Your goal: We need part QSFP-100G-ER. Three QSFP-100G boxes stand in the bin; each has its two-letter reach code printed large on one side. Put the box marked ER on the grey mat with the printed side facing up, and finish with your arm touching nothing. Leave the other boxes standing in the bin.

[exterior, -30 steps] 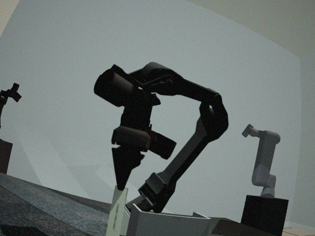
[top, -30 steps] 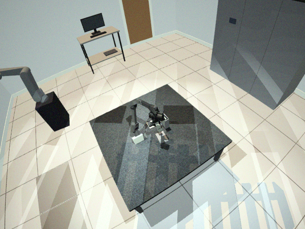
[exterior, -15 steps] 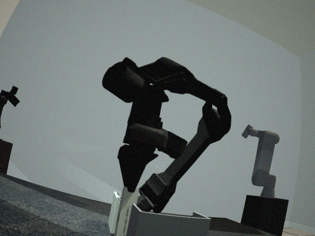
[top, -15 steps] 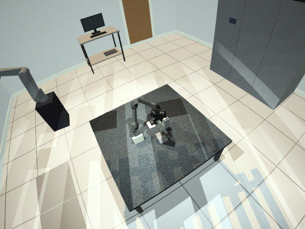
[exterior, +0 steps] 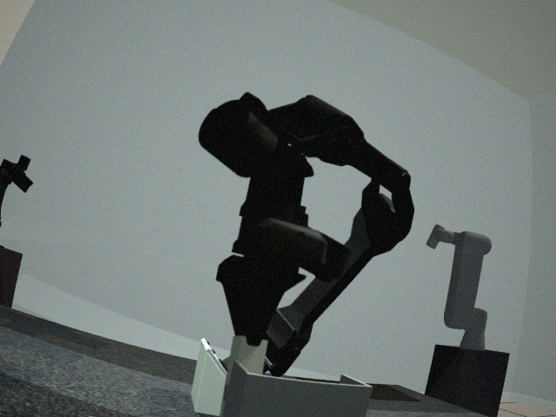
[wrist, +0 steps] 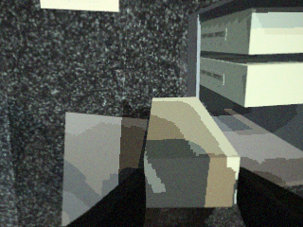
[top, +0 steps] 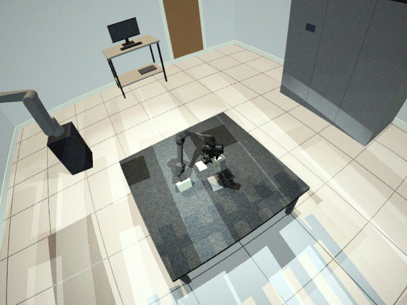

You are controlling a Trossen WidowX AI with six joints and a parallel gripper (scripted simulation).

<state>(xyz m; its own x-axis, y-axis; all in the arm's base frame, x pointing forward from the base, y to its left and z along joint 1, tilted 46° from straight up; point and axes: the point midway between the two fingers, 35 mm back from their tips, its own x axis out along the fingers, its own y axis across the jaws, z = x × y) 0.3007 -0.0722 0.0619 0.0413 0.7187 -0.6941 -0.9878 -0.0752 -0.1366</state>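
The gripper (top: 207, 160) (exterior: 251, 341) (wrist: 188, 176) holds a box (exterior: 249, 354) (wrist: 177, 182) near the bin (top: 222, 165) (exterior: 301, 394) (wrist: 193, 57)

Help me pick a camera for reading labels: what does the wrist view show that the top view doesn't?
Only wrist: two pale boxes inside the grey bin, with small, unreadable print.
Only top: the monitor, brown door and tall grey cabinet.
Both: the bin and grey mat.

The print on the bin's two boxes (wrist: 275, 82) is illegibly small.
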